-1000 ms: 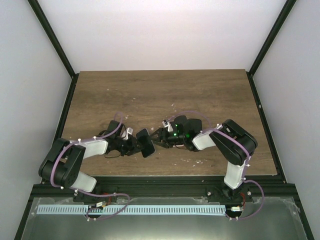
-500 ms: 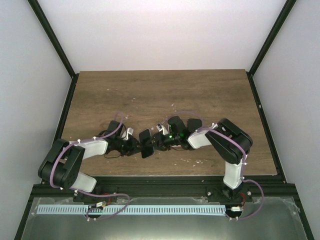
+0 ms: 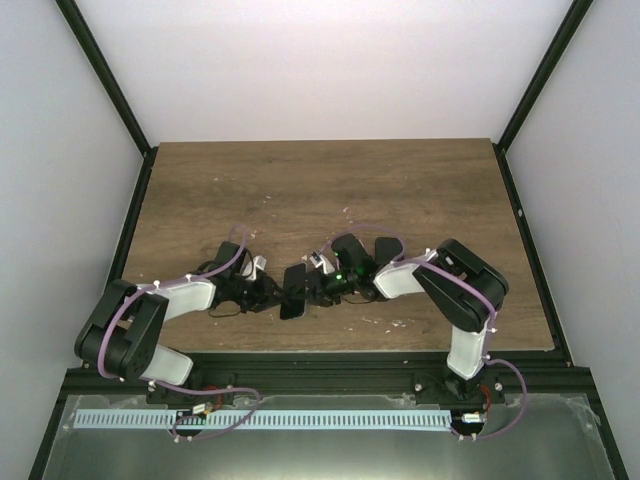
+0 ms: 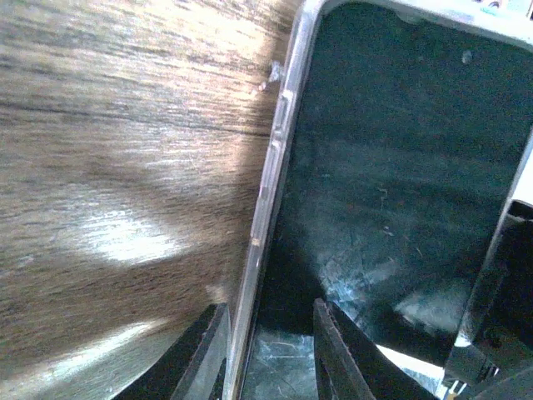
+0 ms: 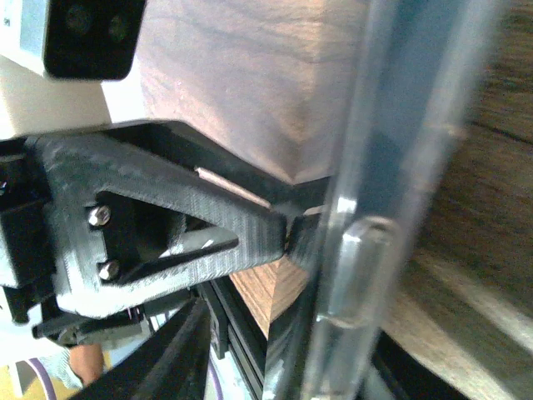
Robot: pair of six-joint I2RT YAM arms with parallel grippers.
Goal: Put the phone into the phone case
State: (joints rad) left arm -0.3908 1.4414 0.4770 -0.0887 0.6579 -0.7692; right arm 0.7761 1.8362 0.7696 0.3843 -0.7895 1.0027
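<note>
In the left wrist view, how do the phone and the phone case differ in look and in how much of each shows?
The phone is dark, opaque and glossy; the phone case is clear. The phone shows as a broad, scuffed face, the phone case only as a thin rim with moulded side buttons along the phone's left edge. Both sit together, edge against edge, between the fingers of the left end effector.

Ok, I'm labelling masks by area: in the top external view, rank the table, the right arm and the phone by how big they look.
Largest to smallest:
1. table
2. right arm
3. phone, by far the smallest
</note>
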